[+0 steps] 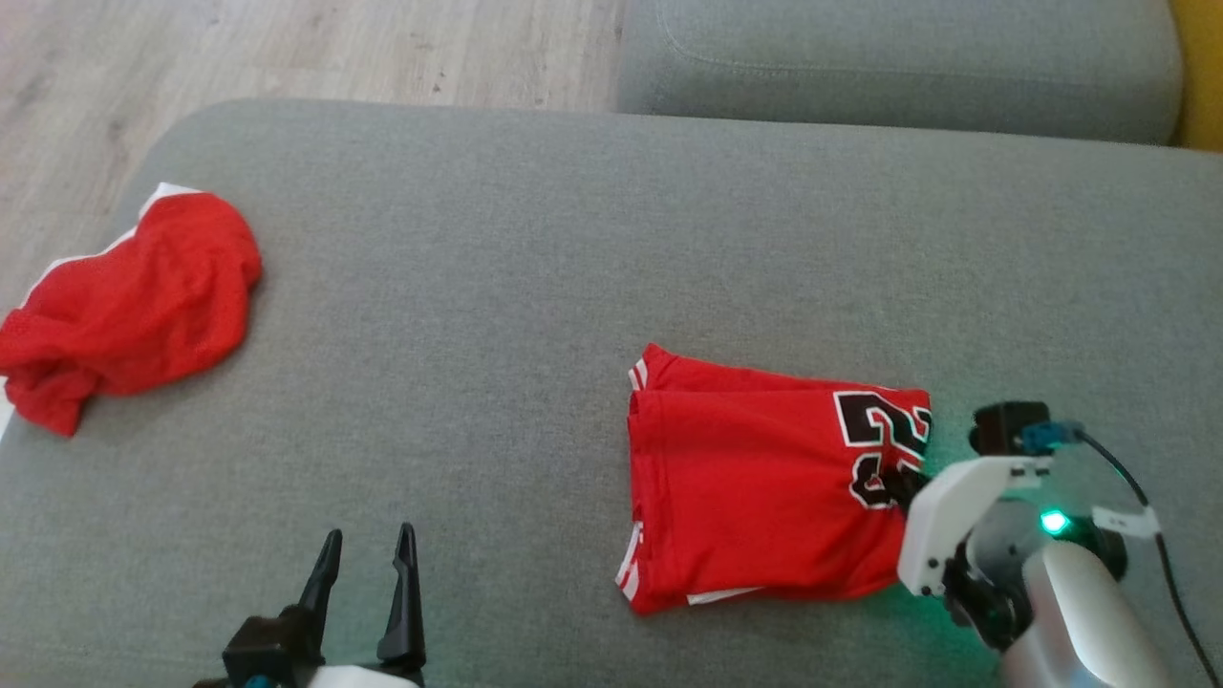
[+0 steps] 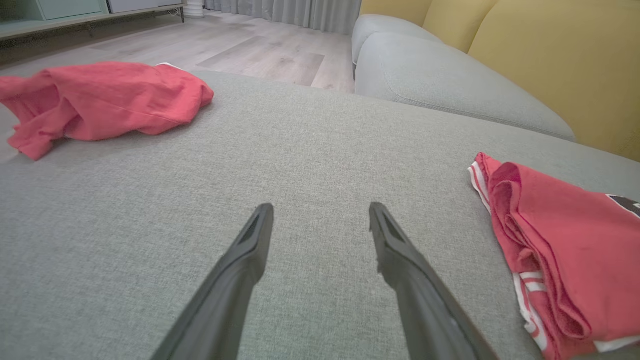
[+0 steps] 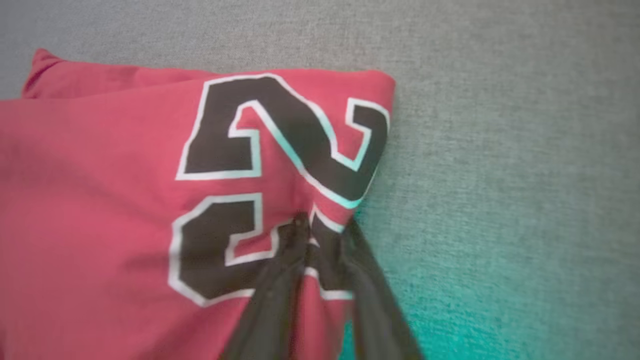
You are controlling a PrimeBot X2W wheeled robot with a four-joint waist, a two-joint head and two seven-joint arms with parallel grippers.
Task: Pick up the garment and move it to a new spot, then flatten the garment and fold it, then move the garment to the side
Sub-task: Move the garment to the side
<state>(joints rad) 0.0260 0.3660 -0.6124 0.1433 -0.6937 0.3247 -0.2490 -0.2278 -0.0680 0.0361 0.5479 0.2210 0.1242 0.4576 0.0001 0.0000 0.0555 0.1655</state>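
While the left pincer (image 1: pixel 371 531) gapes wide, right pincer (image 3: pixel 325 222) seemingly pinching folded garment (image 1: pixel 755 487) edge.

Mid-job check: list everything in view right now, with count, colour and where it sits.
folded jersey: one, red with a black number, right of centre on the near cushion
crumpled garment: one, red with white trim, at the near cushion's left edge
near cushion: one, grey, under both garments
far cushion: one, grey, beyond the near cushion, to the right
sofa back: yellow, behind the far cushion
floor: pale wood, beyond the near cushion, to the left
left claw: one, dark fingers, open, above bare cushion at lower left
right claw: one, dark fingers, pinched on the folded jersey's right edge at the number
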